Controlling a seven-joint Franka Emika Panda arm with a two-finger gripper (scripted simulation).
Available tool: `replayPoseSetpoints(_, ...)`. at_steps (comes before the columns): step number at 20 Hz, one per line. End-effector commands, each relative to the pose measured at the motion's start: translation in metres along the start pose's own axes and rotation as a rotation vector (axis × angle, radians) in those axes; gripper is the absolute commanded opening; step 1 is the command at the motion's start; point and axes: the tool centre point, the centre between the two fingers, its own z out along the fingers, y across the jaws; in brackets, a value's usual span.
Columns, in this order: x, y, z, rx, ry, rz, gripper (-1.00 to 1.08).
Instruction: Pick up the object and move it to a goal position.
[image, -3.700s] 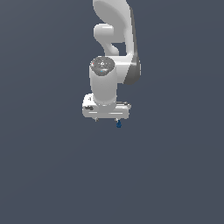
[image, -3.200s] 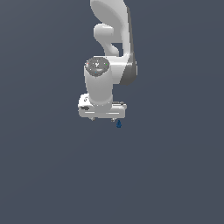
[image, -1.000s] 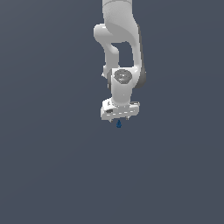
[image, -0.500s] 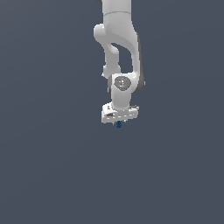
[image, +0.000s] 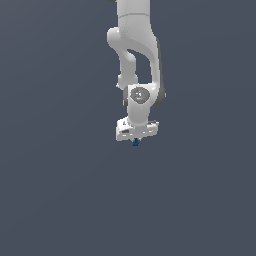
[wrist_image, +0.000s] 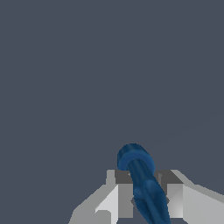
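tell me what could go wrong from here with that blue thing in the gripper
1. The blue object sits tilted between the fingers, so it may pivot or slip as the arm moves.
2. In the exterior view only its tip shows below the gripper, so a slip would be hard to spot.

Dark-blue object (wrist_image: 142, 181), white claw (image: 136, 139)

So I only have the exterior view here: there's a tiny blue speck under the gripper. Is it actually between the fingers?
Observer: Yes. In the wrist view the blue object sits between the two fingers, which stand close on either side of it.
Operator: What shape is it?
Observer: Elongated, with a rounded, ring-like end sticking out past the fingertips.
Operator: Anything else near it?
Observer: The wrist view shows only plain grey surface beyond the gripper.
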Motion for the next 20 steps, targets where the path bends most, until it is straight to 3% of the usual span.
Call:
replayPoseSetpoints(1, 0.0, 0.0, 0.0, 0.0, 0.0, 0.0, -1.0)
replayPoseSetpoints(10, 0.013, -0.003, -0.023, 0.0, 0.0, 0.0, -1.0)
replayPoseSetpoints(20, 0.053, -0.012, -0.088, 0.0, 0.0, 0.0, -1.0)
